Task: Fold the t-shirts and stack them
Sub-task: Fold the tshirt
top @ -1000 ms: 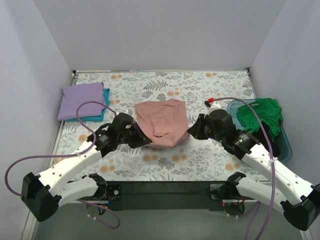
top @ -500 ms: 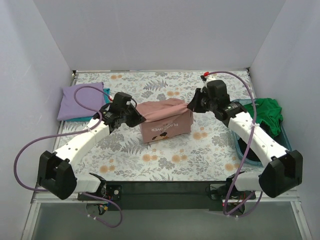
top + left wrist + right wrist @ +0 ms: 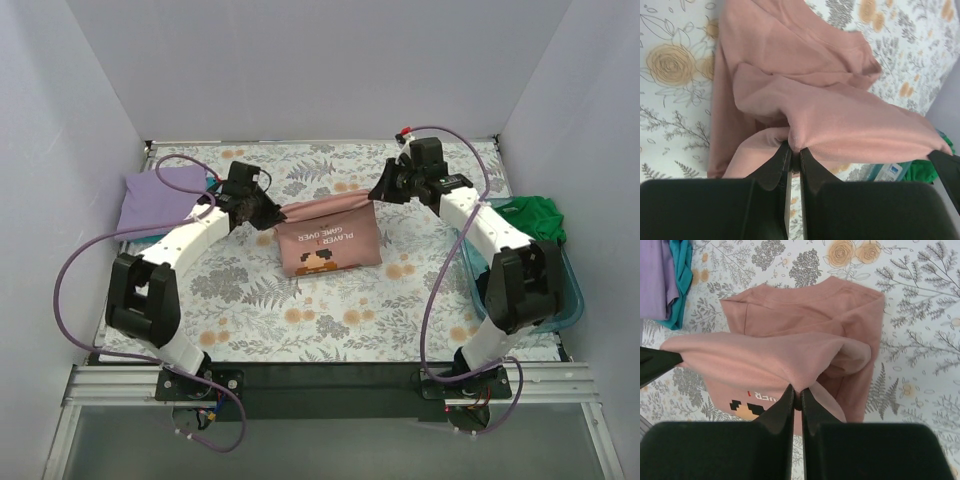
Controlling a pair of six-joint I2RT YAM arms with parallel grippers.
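While both arms reach far across the floral counter (image 3: 400, 290), the pink shirt (image 3: 328, 235) hangs from its far edge as a short, wide panel. Its lower part lies on the counter near the middle, a little toward 12 o'clock. The face turned up carries a pixel-style print (image 3: 322, 260) of a dark-haired figure under two lines of lettering, upside down to the top camera. In the wrist views the cloth is doubled, with a loose fold sagging under the taut top edge and flatter layers spread below.

A second ago the shirt was a rumpled heap with no print showing and the pincers low at its sides. Half a second ago it was partly raised with the print just appearing. Now both arms have stretched further toward 12 o'clock, and the panel is pulled flatter with the print mostly shown.

The left pincer (image 3: 268, 213) is pressed together on the shirt's 10 o'clock corner, its tips nipping a bunch of cloth. The right pincer (image 3: 377, 193) is likewise clamped on the 2 o'clock corner. The top edge runs taut between them.

A lavender shirt (image 3: 155, 200) lies folded at the counter's 9 to 10 o'clock on a teal shirt (image 3: 212, 186). A green shirt (image 3: 535, 220) sits in the tub (image 3: 570, 290) at 3 o'clock.
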